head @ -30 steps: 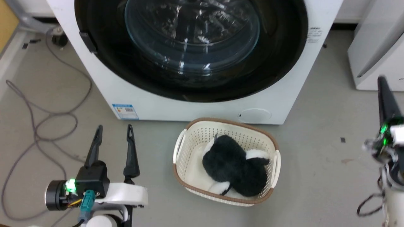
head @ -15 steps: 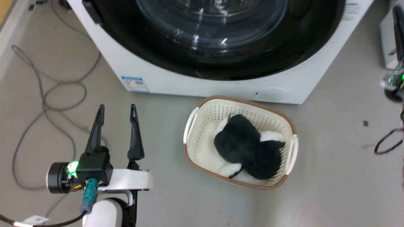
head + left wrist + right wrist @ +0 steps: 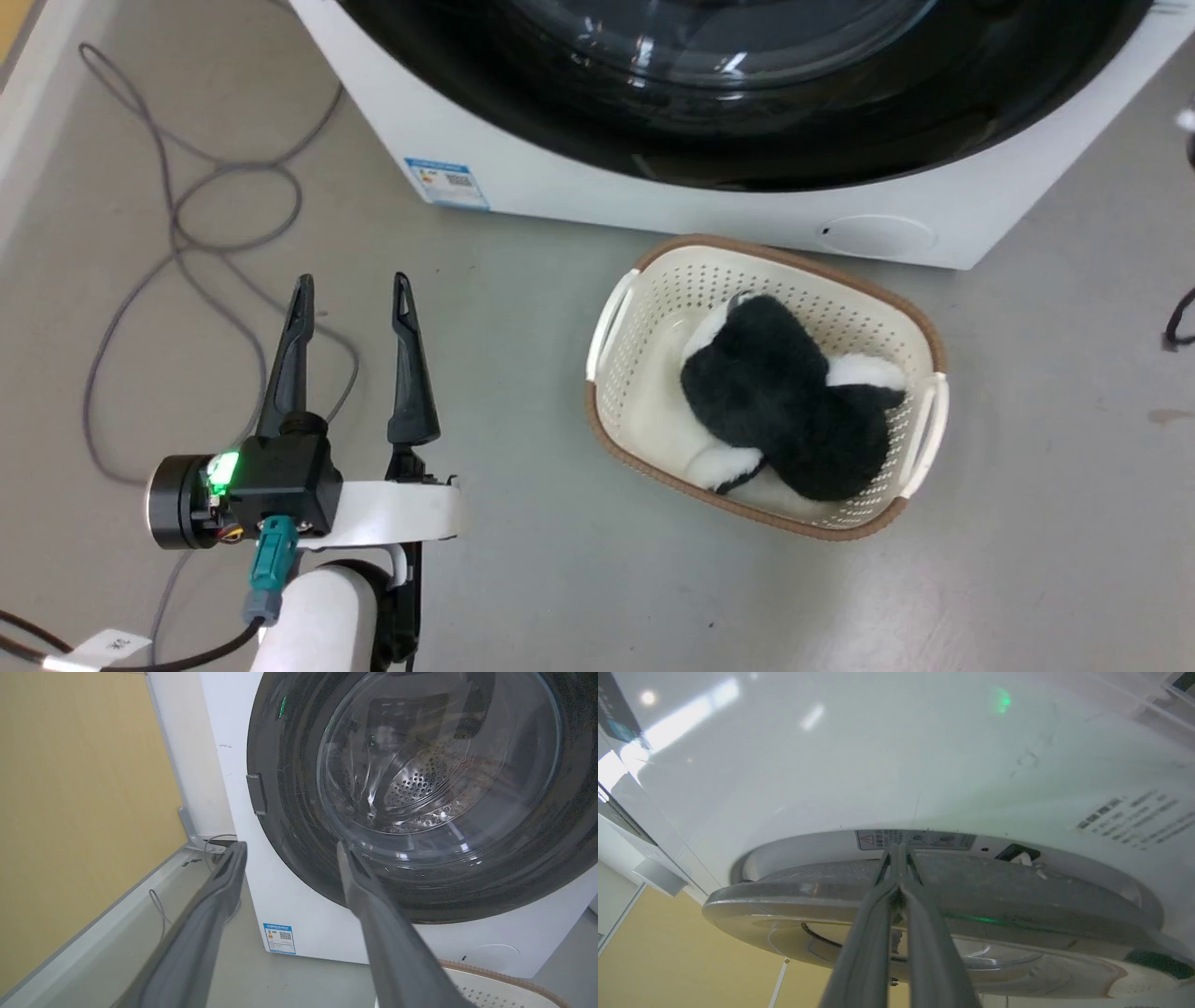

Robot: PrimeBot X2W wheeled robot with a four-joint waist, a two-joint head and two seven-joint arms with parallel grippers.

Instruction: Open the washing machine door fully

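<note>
Swinging down and to the left, the head camera is sliding the whole scene up and to the right in its view, so nothing on the floor is actually shifting. What is really moving is the right arm, which has been moving level toward the machine. In its wrist view the right gripper [image 3: 899, 851] is pressing its two fingers together with nothing between them, the tips poking at the seam where the washing machine door [image 3: 1017, 896] meets the white front of the washing machine [image 3: 878, 765]. I am guessing it is getting ready to pry at that edge; whether it is touching yet, I cannot tell.

Seen from the left wrist, the door [image 3: 289, 788] is sitting in its frame, at most barely ajar, so the real opening is not yet happening. Meanwhile the left gripper [image 3: 353, 280] is hovering over the floor, fingers spread and empty.

Just in front of the machine, the cream laundry basket [image 3: 644, 373] is holding a black-and-white plush toy [image 3: 784, 401], right where the door may be swinging.
</note>
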